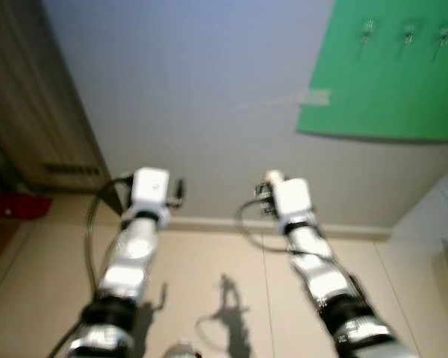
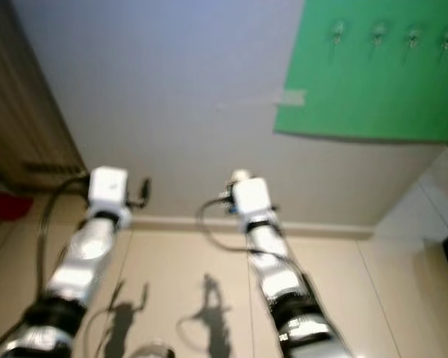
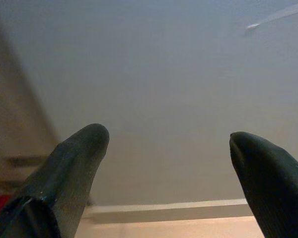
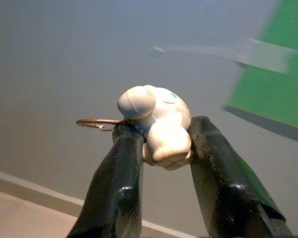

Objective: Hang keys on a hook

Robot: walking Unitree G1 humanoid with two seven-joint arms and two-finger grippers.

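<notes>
Both silver arms reach forward from the bottom of the head views toward a pale grey wall (image 1: 194, 97). Right tool (image 4: 164, 144) is clenched on the keys: its two black fingers (image 4: 116, 183) pinch a cream, rounded figure keychain (image 4: 161, 126), and a thin coppery key ring (image 4: 97, 122) sticks out sideways from the charm, past one finger. Left tool (image 3: 169, 148) is released, its fingers spread wide with bare wall between them. At about 1 o'clock from the right arm, a green board (image 1: 392, 74) is fixed to the wall, carrying a row of small metal hooks (image 1: 367, 31) near its top; the keys are well apart from them. Below the wall runs a pale skirting (image 1: 224, 224) and a beige tiled floor (image 1: 209, 291), with a wooden cabinet (image 1: 30, 104) at 10 o'clock.
</notes>
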